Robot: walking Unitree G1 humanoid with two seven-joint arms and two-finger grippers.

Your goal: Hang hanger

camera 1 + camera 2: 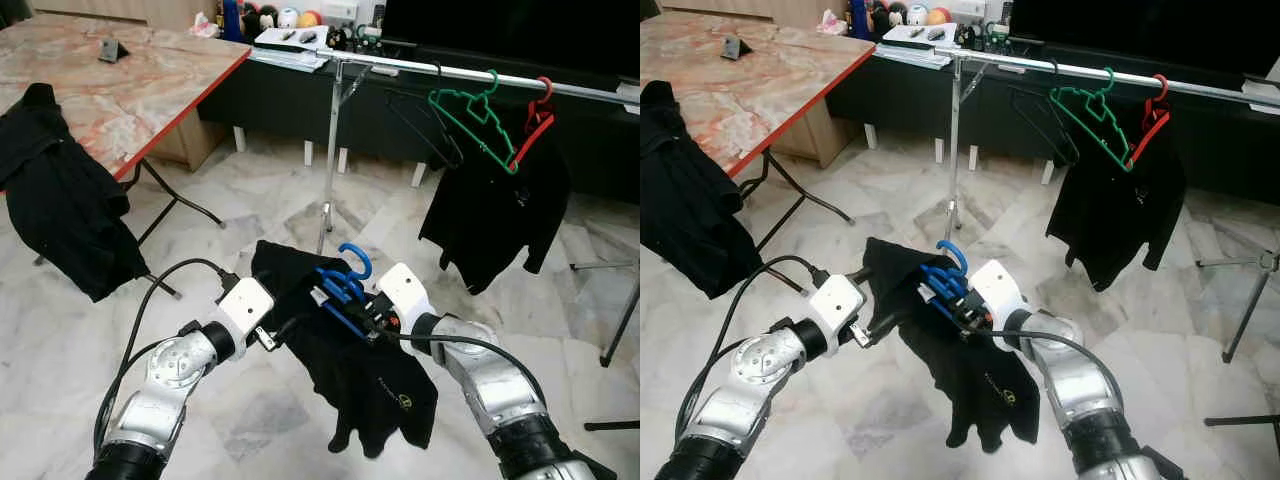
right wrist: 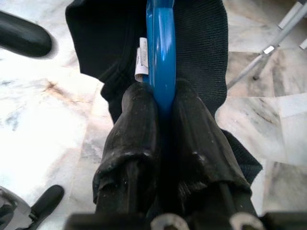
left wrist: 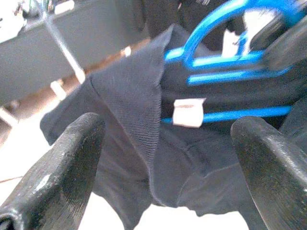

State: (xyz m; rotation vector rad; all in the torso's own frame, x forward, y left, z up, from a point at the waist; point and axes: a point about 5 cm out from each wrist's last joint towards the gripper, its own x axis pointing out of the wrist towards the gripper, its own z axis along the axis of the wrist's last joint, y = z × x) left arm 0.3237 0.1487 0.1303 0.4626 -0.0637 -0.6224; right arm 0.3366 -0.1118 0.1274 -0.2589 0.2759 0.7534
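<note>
Midway through the job, the right gripper [image 2: 163, 103] clamps a blue hanger [image 1: 345, 285] draped with a black garment [image 1: 350, 360] near the robot, the left gripper [image 3: 168, 143] spread wide beside it, the clothes rail [image 1: 470, 73] far off, hanging yet undone.

Two silver metal arms are showing ribbed, rounded joint housings, each ending in a white boxy wrist block. Black cables are looping from the forearms to the wrists. The left gripper [image 3: 168, 158] and right gripper [image 2: 163, 103] are wearing long, matte black, rounded fingers [image 2: 139, 124], scuffed in places.
</note>
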